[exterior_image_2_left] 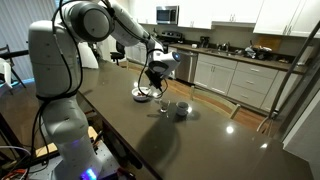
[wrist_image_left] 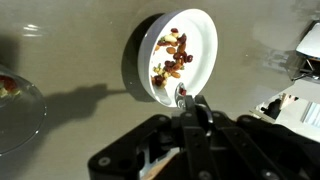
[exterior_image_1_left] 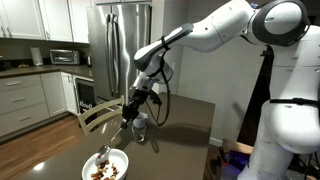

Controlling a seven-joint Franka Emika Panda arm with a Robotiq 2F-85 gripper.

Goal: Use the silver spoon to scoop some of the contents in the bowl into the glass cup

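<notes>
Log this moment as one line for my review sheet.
gripper: shut on silver spoon | spoon tip: inside bowl rim | contents: in bowl | glass cup: upright nearby

Ceiling light is flooding the kitchen in both exterior views, glinting off the steel fridge point(exterior_image_1_left: 112, 35) and laying pale streaks across the dark, glossy worktop point(exterior_image_2_left: 200, 130), where a small bright spot is glaring at centre right. The near foreground there is looking dim. In the wrist view the white bowl point(wrist_image_left: 195, 35) is washing out toward its upper rim and throwing a hard shadow to its left. The silver spoon point(wrist_image_left: 181, 97) is catching a glint, and the gripper point(wrist_image_left: 192, 108) at the bottom is showing dark and out of focus. All three pictures are looking soft.
</notes>
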